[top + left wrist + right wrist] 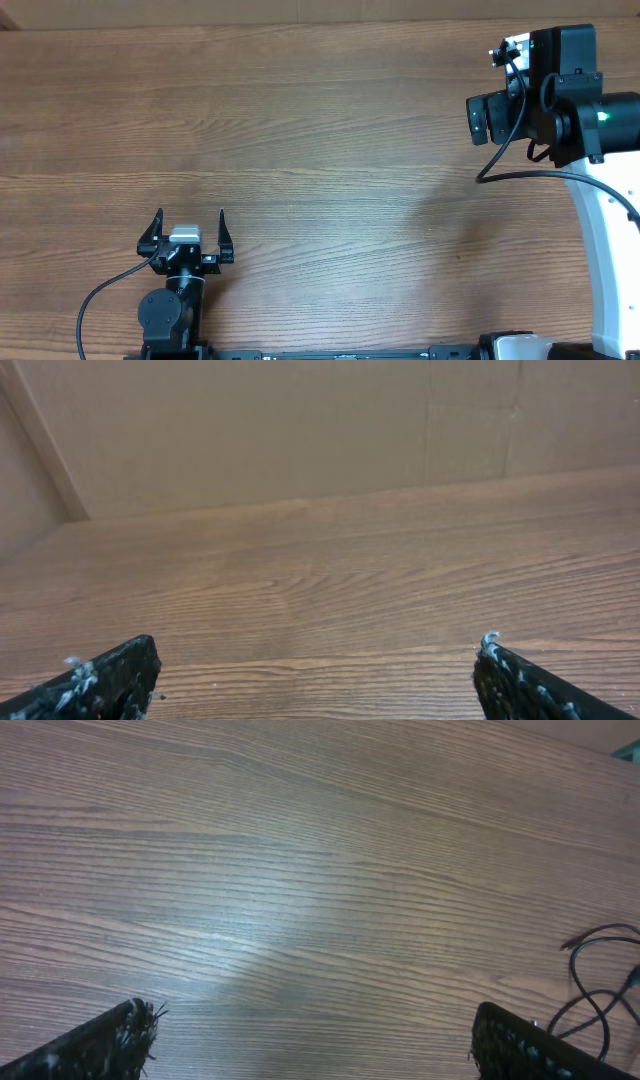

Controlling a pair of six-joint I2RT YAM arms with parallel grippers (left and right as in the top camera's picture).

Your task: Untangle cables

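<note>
**Entry: cable untangling, state of progress**

- Table (330,150): wood-grain top. No cords lie on the part the overhead view covers.
- Cables (600,985): thin black cords in loose loops at the right edge of the right wrist view, lying on the table, with what looks like a small plug end pointing left. The frame cuts them off, so the number of cords and how they cross cannot be told. They do not appear in the overhead or left wrist views.
- Left hand (190,220): near the table's front left, fingers spread wide, holding nothing, well apart from the cables.
- Right hand (315,1035): far right, fingers spread wide, empty. The cables sit well below its right finger, untouched.
- Progress, by judgement: nothing is gripped or separated yet. All the untangling is left to do.
</note>
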